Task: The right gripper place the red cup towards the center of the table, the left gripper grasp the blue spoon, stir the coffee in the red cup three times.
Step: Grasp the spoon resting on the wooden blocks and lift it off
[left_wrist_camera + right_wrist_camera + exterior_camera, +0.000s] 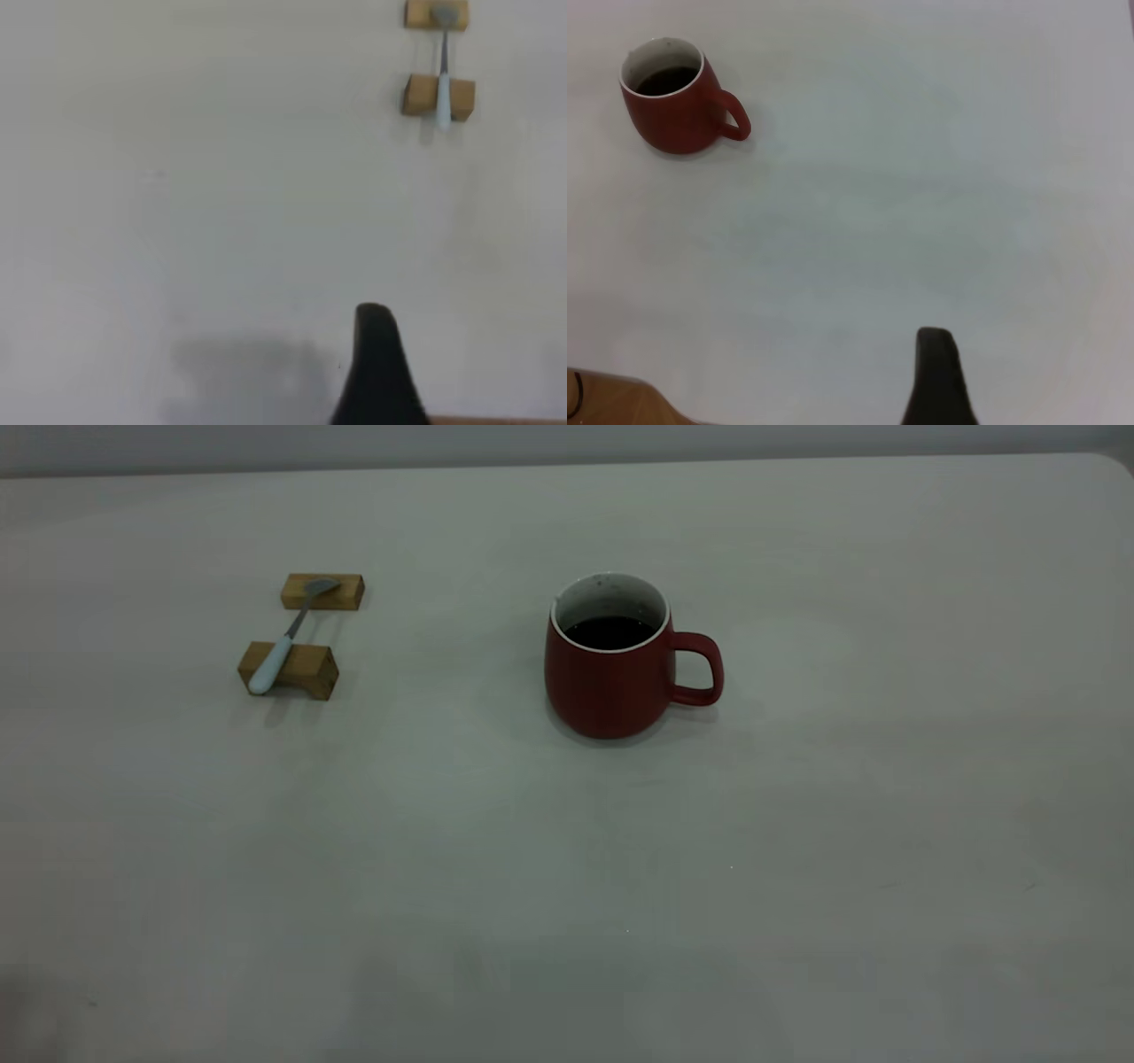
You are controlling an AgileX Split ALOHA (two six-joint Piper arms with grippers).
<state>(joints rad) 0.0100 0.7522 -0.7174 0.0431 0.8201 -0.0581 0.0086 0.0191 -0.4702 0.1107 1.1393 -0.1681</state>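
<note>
The near part of the counter (567, 921) is bare in the exterior view, and neither arm appears there. Only one dark finger of the left gripper (379, 372) is seen in its wrist view, held back well apart from the spoon, so whether it is spread or pressed together cannot be told. The same holds for the right gripper (939, 381): a single finger is shown, well apart from the cup, and its state cannot be told.

Farther in, the cup (611, 660) stands upright near the counter's middle, its handle turned to the right-arm side. It is glazed ceramic, judged heavy, rigid, slick and breakable. It is about half filled with coffee (609, 632), so it must be kept level. The handle loop or the rim wall is judged the best hold.

To the left, the spoon (288, 638) is laid across two wooden blocks (301, 666), raised off the counter. It is judged light, stiff and smooth. The pale handle over the nearer block is the place to pinch, since it is thicker than the metal neck.
</note>
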